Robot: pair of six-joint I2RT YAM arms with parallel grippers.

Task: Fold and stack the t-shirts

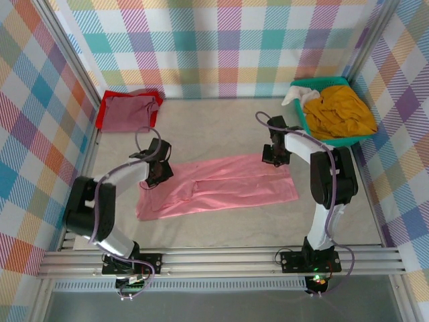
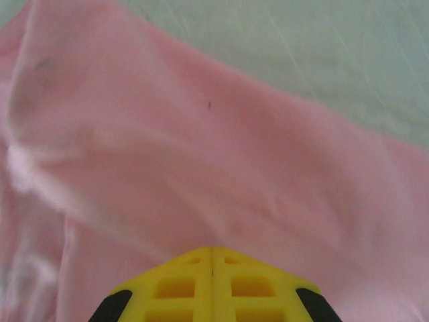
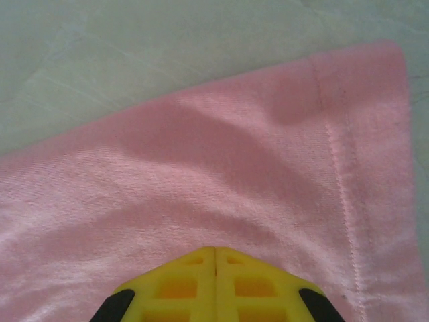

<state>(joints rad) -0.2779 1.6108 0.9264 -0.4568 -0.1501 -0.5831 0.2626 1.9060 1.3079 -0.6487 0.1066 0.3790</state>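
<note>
The task is judged to be at an early-to-middle stage. One salmon-pink t-shirt [image 1: 221,186] is spread flat on the table [image 1: 221,127] as a long band between the two arms, and it has already been folded in along its length.

The left gripper [image 1: 159,176] is set over the far edge of that shirt near its left end, and the right gripper [image 1: 273,157] over the far edge at its right corner. In both wrist views the yellow fingers [image 2: 181,285] are seen pressed fully together, with the pink cloth lying below the tips. Both grippers are therefore taken to be closed but empty, above the shirt.

Beyond the shirt's left end, well apart from it, a dull maroon t-shirt [image 1: 131,111] is laid roughly squared in a red tray — this is read as the stack already begun. Beyond the shirt's right end, a mustard-yellow t-shirt [image 1: 338,111] is heaped unfolded in a teal basket [image 1: 315,84], with a white cloth [image 1: 293,97] beside it. At least those pieces are judged to be left, after the pink one is folded and carried to the stack.

No brand, label or writing can be read anywhere. Only a stitched hem line is shown at the shirt's right corner, and a tiny dark speck on the cloth near its left end.
</note>
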